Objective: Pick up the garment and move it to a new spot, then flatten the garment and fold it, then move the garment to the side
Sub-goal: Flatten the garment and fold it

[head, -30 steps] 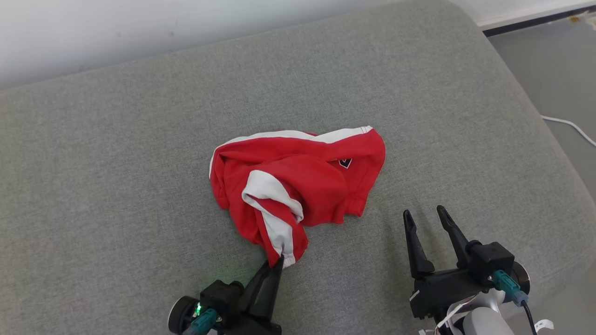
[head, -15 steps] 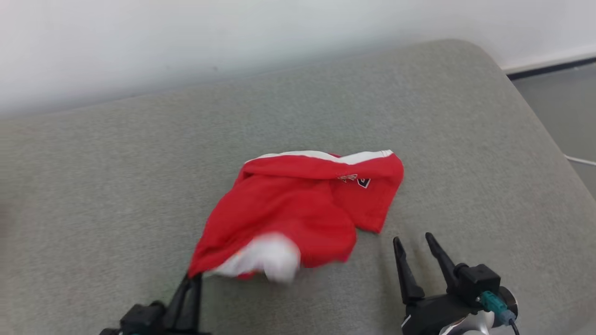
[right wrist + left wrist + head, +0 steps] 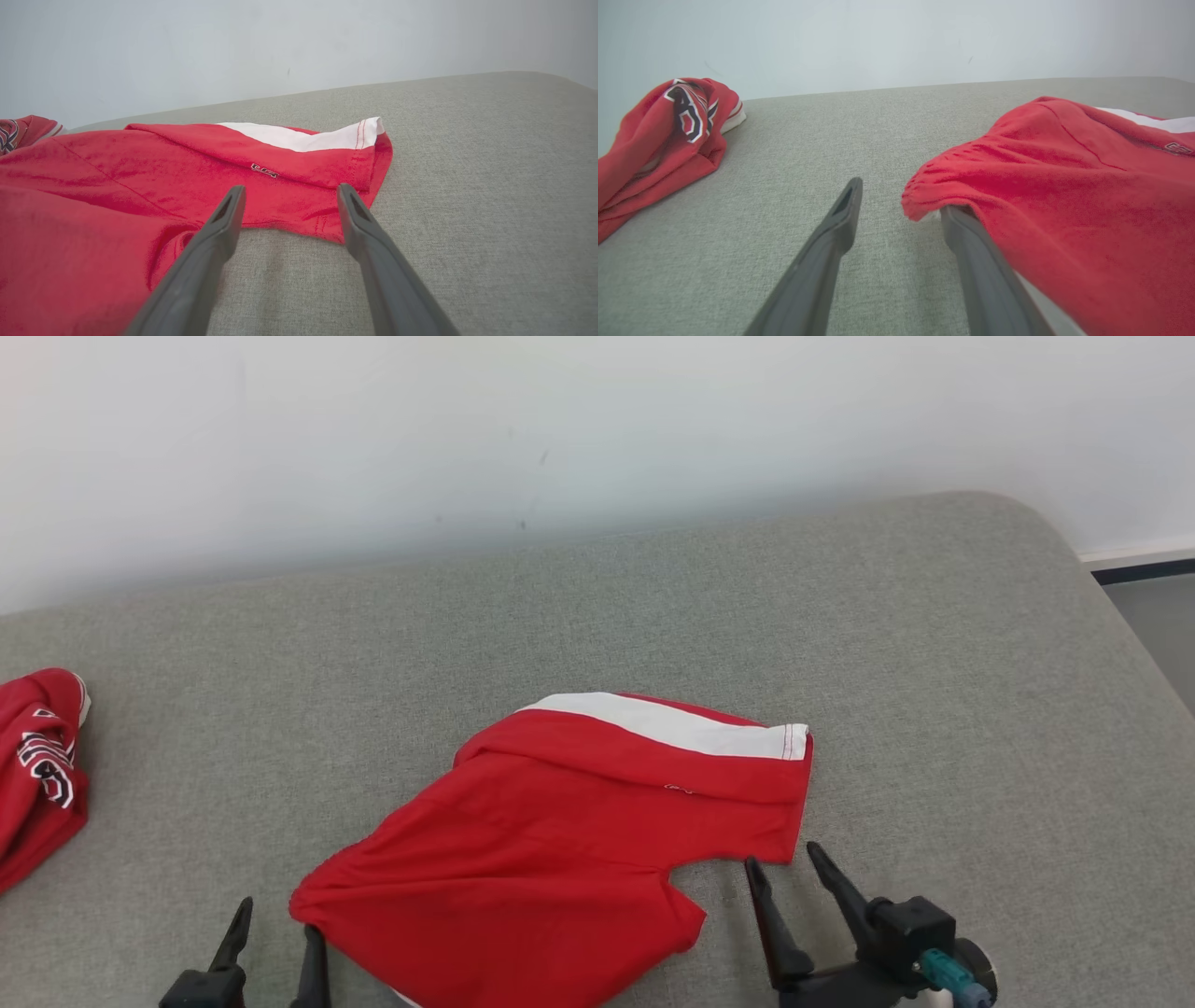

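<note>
The garment (image 3: 560,840) is red with a white band along its far edge. It lies spread out on the grey cushion (image 3: 934,644). My left gripper (image 3: 278,933) is open at the garment's near-left corner. In the left wrist view that corner (image 3: 924,205) drapes over the tip of the right finger (image 3: 971,252), and the gap between the fingers is bare cushion. My right gripper (image 3: 782,856) is open just in front of the garment's near-right hem. In the right wrist view its fingertips (image 3: 236,200) reach the hem of the garment (image 3: 117,177) without gripping it.
A second red garment (image 3: 37,765) with black and white lettering lies bunched at the cushion's left end, also in the left wrist view (image 3: 668,126). A pale wall (image 3: 560,429) runs behind the cushion. The cushion's rounded right edge drops to the floor (image 3: 1153,616).
The head camera has tilted up and left. My left gripper, shut on the garment's corner, dragged it leftward, spreading the crumpled cloth flat, then opened and let go. The right gripper stayed open.
</note>
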### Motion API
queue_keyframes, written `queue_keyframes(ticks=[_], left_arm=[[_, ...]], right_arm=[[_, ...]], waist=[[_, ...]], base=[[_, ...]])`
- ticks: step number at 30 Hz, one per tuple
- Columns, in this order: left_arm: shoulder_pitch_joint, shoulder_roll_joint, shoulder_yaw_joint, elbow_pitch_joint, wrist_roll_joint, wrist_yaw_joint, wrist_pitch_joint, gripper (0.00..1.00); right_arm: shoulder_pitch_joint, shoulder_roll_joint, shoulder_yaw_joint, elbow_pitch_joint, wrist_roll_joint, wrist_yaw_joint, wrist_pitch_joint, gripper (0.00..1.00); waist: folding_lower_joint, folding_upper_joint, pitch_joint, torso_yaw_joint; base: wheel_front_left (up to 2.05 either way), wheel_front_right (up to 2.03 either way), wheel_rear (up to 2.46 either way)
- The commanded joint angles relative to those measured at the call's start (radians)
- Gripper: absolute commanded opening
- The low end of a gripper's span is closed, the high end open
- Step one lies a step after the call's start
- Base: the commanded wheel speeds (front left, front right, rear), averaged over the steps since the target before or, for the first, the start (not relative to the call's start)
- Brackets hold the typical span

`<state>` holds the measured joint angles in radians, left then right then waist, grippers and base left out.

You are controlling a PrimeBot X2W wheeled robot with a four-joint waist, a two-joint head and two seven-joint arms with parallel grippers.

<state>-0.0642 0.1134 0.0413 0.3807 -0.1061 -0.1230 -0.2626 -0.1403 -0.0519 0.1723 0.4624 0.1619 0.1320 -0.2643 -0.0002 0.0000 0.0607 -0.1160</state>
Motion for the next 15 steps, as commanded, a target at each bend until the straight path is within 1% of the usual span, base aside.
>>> queue_keyframes(ticks=[1,3,5,10,13,15], left_arm=[[-0.013,-0.011,0.007,0.015,0.018,0.015,-0.003,1.0],[0.002,-0.024,0.02,0.029,0.028,0.041,-0.003,1.0],[0.022,-0.036,0.024,0.035,0.03,0.056,-0.003,1.0],[0.062,-0.054,0.021,0.005,0.02,0.074,-0.003,1.0],[0.072,-0.058,0.033,0.001,0.008,0.082,-0.003,1.0],[0.084,-0.062,0.04,-0.007,0.0,0.086,-0.003,1.0]], right_arm=[[0.012,0.002,0.018,0.003,0.012,-0.003,0.0,1.0],[0.016,0.001,0.048,0.004,0.028,-0.003,0.0,1.0],[0.019,-0.01,0.077,0.008,0.045,-0.003,0.0,1.0],[0.024,-0.031,0.178,0.012,0.102,-0.003,0.0,1.0],[0.021,-0.047,0.207,0.015,0.12,-0.003,0.0,1.0],[0.018,-0.071,0.245,0.03,0.134,-0.003,0.0,1.0]], waist=[[0.0002,0.0,-0.005,0.001],[0.0002,0.0,-0.009,0.001],[0.0002,0.0,-0.012,0.004],[0.0002,0.0,-0.012,0.028],[0.0002,0.0,-0.009,0.039],[0.0002,0.0,-0.004,0.056]], base=[[0.0,0.0,0.0],[0.0,0.0,0.0],[0.0,0.0,0.0],[0.0,0.0,0.0],[0.0,0.0,0.0],[0.0,0.0,0.0]])
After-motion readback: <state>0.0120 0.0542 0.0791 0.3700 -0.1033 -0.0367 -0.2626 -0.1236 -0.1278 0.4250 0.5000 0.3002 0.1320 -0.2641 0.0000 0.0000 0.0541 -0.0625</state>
